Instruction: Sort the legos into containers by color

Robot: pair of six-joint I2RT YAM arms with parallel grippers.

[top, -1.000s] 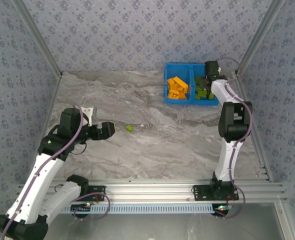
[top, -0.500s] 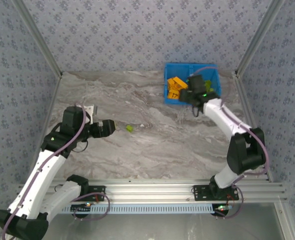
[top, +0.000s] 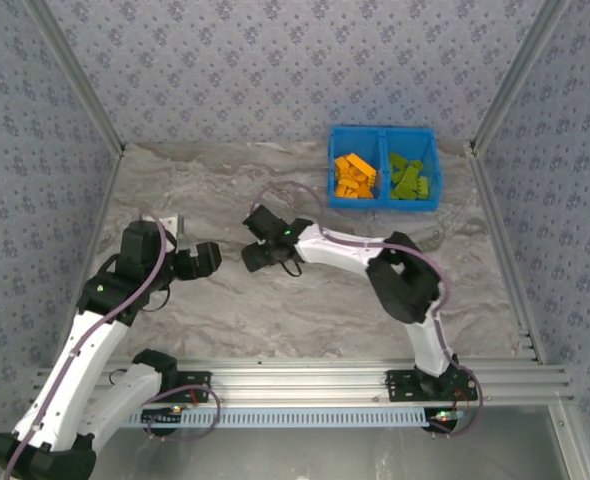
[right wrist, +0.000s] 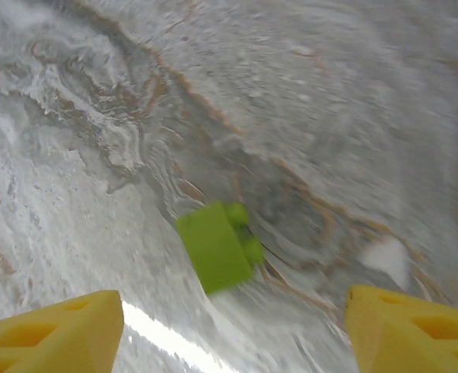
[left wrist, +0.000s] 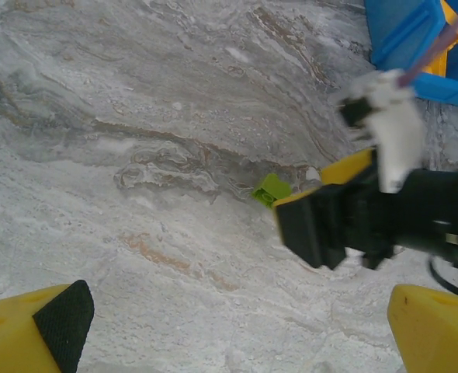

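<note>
Green lego [right wrist: 217, 245] lies on the desk [right wrist: 353, 93] just ahead of the right claw [right wrist: 233, 330], spread wide and empty; left claw [left wrist: 229, 330], also spread, holds nothing.

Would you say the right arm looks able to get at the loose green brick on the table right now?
Probably yes: the right pincer hovers open over the green brick, which lies alone on the table, with nothing visible between them.

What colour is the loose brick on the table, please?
The brick is lime green, clearest in the right wrist view.
</note>
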